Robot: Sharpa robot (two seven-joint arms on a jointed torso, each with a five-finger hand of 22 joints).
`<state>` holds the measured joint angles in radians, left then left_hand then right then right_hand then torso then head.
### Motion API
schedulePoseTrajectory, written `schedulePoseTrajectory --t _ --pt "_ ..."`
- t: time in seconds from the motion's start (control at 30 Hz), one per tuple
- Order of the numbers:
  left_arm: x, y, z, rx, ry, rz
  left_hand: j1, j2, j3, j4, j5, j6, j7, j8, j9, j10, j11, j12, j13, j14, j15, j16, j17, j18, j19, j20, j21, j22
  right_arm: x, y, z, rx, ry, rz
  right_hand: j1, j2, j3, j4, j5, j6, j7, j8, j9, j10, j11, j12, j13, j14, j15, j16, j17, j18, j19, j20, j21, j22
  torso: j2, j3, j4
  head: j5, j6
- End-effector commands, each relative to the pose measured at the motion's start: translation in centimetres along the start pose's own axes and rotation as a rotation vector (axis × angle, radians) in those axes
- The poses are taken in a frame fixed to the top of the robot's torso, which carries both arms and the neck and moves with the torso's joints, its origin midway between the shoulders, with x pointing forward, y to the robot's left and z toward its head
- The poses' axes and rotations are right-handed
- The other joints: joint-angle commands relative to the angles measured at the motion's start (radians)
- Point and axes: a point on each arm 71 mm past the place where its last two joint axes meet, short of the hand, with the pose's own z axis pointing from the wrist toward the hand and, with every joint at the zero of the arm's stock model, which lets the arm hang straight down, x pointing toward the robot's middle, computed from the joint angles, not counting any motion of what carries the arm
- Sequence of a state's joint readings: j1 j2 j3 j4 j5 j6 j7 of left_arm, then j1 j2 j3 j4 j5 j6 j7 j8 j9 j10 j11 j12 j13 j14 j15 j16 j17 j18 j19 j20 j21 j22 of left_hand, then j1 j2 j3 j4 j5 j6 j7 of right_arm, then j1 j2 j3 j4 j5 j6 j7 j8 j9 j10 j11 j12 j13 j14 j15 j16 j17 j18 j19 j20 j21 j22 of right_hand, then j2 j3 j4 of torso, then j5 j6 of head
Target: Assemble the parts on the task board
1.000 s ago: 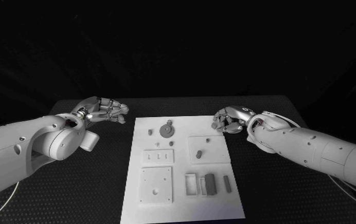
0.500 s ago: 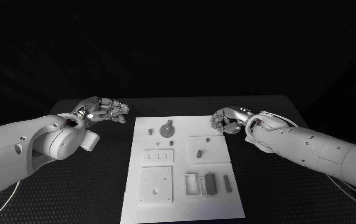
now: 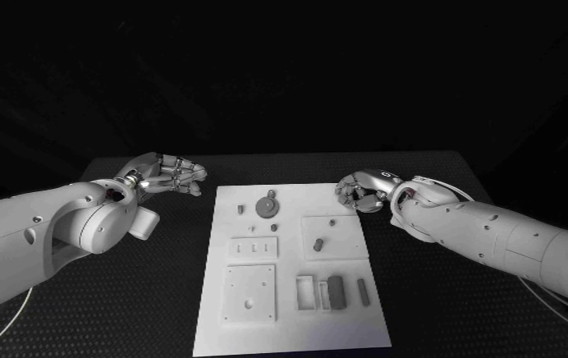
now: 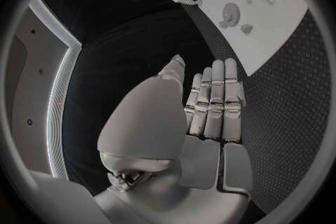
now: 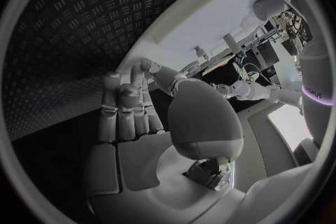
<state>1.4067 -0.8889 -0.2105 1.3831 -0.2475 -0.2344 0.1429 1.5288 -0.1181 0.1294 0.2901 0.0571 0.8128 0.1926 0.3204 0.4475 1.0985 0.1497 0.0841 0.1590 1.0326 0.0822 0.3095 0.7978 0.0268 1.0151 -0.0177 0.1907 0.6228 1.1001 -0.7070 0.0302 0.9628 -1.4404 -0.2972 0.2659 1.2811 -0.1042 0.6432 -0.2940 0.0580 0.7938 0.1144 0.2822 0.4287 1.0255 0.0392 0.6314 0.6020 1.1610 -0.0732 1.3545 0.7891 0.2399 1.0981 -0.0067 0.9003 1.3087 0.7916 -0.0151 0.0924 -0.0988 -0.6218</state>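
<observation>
Task board [image 3: 290, 337]: a white rectangular plate lying flat on the black bench, its long axis running away from the robot. Near its far end rests a grey gear-like disc [image 3: 267, 207], with a small round part [image 3: 240, 209] just beside it on the left and another small part [image 3: 273, 228] close in front of it. A raised square panel [image 3: 345, 247] right of centre carries an oval grey part [image 3: 316, 246]. On the left lie a small slotted plate [image 3: 252, 249] and, nearer the robot, a larger square plate [image 3: 249, 294]. At the near right, a dark grey block [image 3: 336, 292] and a slimmer grey bar [image 3: 362, 293] lie side by side, parallel.
</observation>
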Motion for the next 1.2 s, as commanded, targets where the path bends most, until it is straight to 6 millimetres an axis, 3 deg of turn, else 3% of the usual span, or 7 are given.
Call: schedulePoseTrajectory --t 0.03,0.23,0.67,0.93,1.2 --pt "0.23 -0.11 0.00 0.005 0.018 0.001 0.008 -0.002 -0.006 -0.001 -0.004 -0.006 0.002 -0.005 -0.001 -0.005 0.004 -0.004 -0.001 0.005 0.001 -0.004 0.002 0.020 0.005 0.001 -0.004 0.001 0.72 0.10 -0.09 -0.013 0.039 -0.008 0.008 0.006 0.004 0.000 0.001 -0.003 -0.003 0.007 0.004 -0.002 -0.005 0.025 0.022 -0.007 -0.002 0.007 0.000 0.022 -0.007 0.003 0.003 0.019 0.000 0.0002 -0.0003 0.000 -0.001" --pt "0.22 -0.10 0.00 0.004 0.017 0.003 0.008 -0.002 -0.006 -0.001 -0.004 -0.006 0.002 -0.005 -0.001 -0.005 0.004 -0.004 -0.001 0.006 0.001 -0.005 0.002 0.020 0.005 0.001 -0.004 0.001 0.78 0.11 -0.11 -0.014 0.044 -0.004 -0.002 0.015 -0.001 0.001 0.001 0.009 0.004 0.023 0.014 -0.019 -0.016 0.094 0.088 -0.008 -0.012 0.012 -0.004 0.022 -0.008 0.004 0.008 0.017 0.000 0.0001 -0.0015 0.002 -0.002" --pt "0.22 -0.10 -0.01 0.003 0.018 0.003 0.008 -0.002 -0.006 -0.001 -0.004 -0.007 0.002 -0.005 -0.002 -0.005 0.004 -0.005 -0.001 0.006 0.001 -0.006 0.003 0.020 0.005 0.001 -0.005 0.002 0.85 -0.05 -0.20 -0.008 0.051 -0.005 -0.018 0.021 -0.003 0.002 0.001 0.083 0.018 0.067 0.048 -0.036 -0.014 0.150 0.133 -0.006 -0.010 0.018 -0.007 0.022 -0.006 0.004 0.014 0.017 -0.001 0.0004 -0.0016 0.000 -0.004" --pt "0.18 -0.08 0.00 0.002 0.018 0.004 0.009 -0.001 -0.006 -0.001 -0.004 -0.007 0.002 -0.005 -0.002 -0.005 0.005 -0.005 -0.001 0.006 0.001 -0.006 0.003 0.020 0.005 0.001 -0.005 0.002 0.85 -0.07 -0.20 -0.005 0.042 -0.007 -0.047 0.009 -0.019 0.005 0.000 0.119 0.021 0.079 0.066 -0.032 -0.012 0.184 0.155 -0.003 -0.008 0.023 -0.008 0.022 -0.001 0.003 0.018 0.015 0.000 -0.0003 -0.0012 0.000 -0.006" --pt "0.18 -0.07 -0.01 0.001 0.018 0.004 0.009 -0.001 -0.006 -0.001 -0.004 -0.007 0.002 -0.005 -0.002 -0.005 0.005 -0.005 -0.001 0.006 0.001 -0.006 0.003 0.020 0.005 0.001 -0.005 0.002 0.82 -0.13 -0.18 0.010 0.028 -0.010 -0.083 -0.016 -0.032 0.013 0.001 0.115 0.022 0.069 0.072 -0.036 -0.012 0.206 0.167 0.001 -0.008 0.026 -0.010 0.022 0.006 0.002 0.018 0.013 0.000 -0.0001 -0.0010 -0.002 -0.006"
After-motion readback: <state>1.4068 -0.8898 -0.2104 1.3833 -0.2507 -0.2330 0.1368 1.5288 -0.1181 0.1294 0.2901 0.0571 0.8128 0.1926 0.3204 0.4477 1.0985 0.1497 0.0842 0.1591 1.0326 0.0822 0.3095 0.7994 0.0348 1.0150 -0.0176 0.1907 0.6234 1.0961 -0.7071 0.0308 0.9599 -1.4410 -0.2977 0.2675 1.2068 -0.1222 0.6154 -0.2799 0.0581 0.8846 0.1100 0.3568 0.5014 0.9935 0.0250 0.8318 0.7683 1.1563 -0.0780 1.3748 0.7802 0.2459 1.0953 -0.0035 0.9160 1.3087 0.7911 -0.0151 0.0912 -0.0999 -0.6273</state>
